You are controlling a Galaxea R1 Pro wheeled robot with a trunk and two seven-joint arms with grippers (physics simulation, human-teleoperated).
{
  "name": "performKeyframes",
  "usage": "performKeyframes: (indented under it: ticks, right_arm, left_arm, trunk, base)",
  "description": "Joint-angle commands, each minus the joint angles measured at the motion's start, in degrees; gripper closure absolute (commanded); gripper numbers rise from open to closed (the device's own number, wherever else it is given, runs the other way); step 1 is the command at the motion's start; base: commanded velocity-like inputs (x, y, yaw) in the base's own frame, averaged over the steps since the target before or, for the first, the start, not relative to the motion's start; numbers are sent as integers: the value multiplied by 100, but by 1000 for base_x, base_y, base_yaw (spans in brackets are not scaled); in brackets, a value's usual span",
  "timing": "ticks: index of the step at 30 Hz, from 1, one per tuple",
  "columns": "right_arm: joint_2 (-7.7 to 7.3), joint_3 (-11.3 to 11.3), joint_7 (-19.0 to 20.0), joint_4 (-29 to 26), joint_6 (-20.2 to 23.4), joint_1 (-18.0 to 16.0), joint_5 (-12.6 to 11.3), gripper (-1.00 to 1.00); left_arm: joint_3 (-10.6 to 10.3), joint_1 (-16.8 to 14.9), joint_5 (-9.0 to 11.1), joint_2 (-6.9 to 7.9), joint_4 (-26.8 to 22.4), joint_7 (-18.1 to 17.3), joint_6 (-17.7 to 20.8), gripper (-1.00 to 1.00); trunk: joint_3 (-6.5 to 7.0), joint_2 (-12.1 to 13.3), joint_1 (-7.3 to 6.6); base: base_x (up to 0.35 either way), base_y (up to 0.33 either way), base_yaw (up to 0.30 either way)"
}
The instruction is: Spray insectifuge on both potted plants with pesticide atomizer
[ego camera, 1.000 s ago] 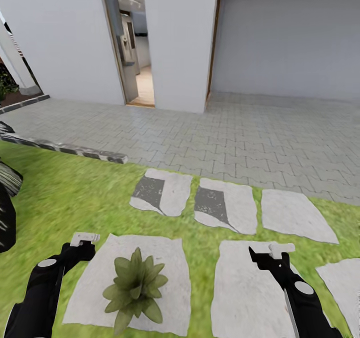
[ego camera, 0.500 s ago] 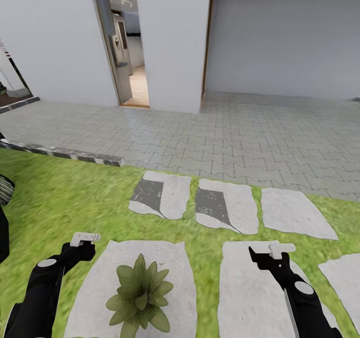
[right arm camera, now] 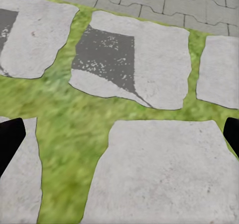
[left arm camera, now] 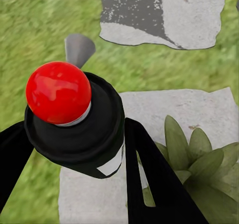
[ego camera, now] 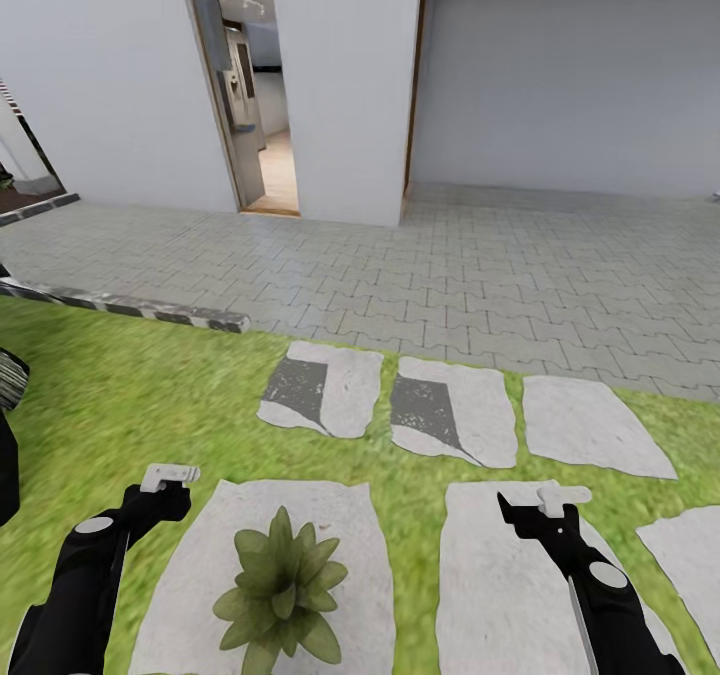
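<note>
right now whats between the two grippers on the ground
In the head view, a potted plant on a pale stepping stone, then a strip of grass, between left gripper and right gripper.

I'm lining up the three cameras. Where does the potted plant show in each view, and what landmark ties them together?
Head view: potted plant low and left of centre, on a pale stone between the arms.
Left wrist view: its leaves at the lower right corner, beside the dark arm.
Right wrist view: I see no plant, just stones and grass.
Shared landmark: the stone with the dark grey patch; a similar one appears in the left wrist view.
</note>
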Motion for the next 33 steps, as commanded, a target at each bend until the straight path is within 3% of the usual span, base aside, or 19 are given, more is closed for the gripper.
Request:
performKeyframes:
  ticks: [1, 6, 13, 15, 17, 18, 19, 20, 23, 24, 26, 27, 28, 29, 31, 33]
  right_arm:
    - [7, -24, 52, -12, 21, -5, 49, -100]
    - [7, -30, 68, -12, 23, -5, 49, -100]
    - [7, -31, 79, -12, 23, -5, 42, -100]
    - [7, -34, 80, -12, 23, -5, 41, -100]
    - [2, -38, 81, -12, 26, -5, 41, -100]
    - [1, -39, 81, -12, 24, -5, 41, -100]
    - [0, -39, 81, -12, 25, -5, 41, -100]
    - [-1, -40, 82, -12, 27, -5, 41, -100]
    - [-1, -33, 99, -12, 30, -5, 40, -100]
    - [-1, -27, 109, -7, 30, -5, 40, -100]
    - [-1, -3, 213, -9, 30, -5, 36, -100]
    - [-1, 22, 384, -10, 30, -5, 35, -100]
    - [-1, 78, 815, -11, 30, -5, 33, -100]
    - [-1, 257, 2181, -18, 59, -5, 25, -100]
    - [-1, 356, 2569, -44, 318, -5, 23, -100]
    - [1, 951, 2721, -86, 1457, -5, 15, -100]
  left_arm:
    - [18, -6, -50, -6, -10, -49, 11, 100]
    - [-47, -7, -50, 6, -53, -69, 26, 100]
    - [-1343, -6, -44, 55, -78, -179, 79, 100]
    - [-1570, -6, -42, 60, -79, -686, 81, 100]
    - [-1661, -11, -51, 76, -80, -2019, 84, 100]
    - [-1670, -15, -58, 85, -83, -2451, 88, 100]
    - [-1684, -48, -79, 102, -117, -3221, 156, 100]
    - [-1696, -105, -95, 161, -219, -3671, 273, 100]
    - [-1727, -260, -105, 740, -506, -4398, 808, 100]
    - [-1735, -309, -103, 1215, -575, -4878, 1068, 100]
    - [-1751, -351, -103, 1673, -609, -5391, 1193, 100]
    - [-1780, -355, -103, 1798, -613, -5499, 1214, 100]
    - [-1879, -353, -104, 1937, -614, -5593, 1232, 100]
    - [-2416, -343, -110, 2203, -609, -5675, 1248, 100]
    - [-2727, -340, -111, 2247, -612, -5686, 1252, 100]
    - [-2984, -333, -111, 2258, -617, -5690, 1252, 100]
  trunk:
    - [-5, -4, 0]
    - [-5, -4, 0]
    - [-5, -4, 0]
    - [-5, -4, 0]
    - [-5, -4, 0]
    - [-5, -4, 0]
    - [-5, -4, 0]
    - [-5, -4, 0]
    - [-5, -4, 0]
    - [-5, -4, 0]
    - [-5, -4, 0]
    - [-5, -4, 0]
    - [-5, -4, 0]
    - [-5, -4, 0]
    - [-5, -4, 0]
    - [-5, -4, 0]
  base:
    - [0, 0, 0]
    - [0, 0, 0]
    - [0, 0, 0]
    - [0, 0, 0]
    - [0, 0, 0]
    - [0, 0, 0]
    - [0, 0, 0]
    - [0, 0, 0]
    - [0, 0, 0]
    - [0, 0, 0]
    - [0, 0, 0]
    - [0, 0, 0]
    - [0, 0, 0]
    - [0, 0, 0]
    - [0, 0, 0]
    - [0, 0, 0]
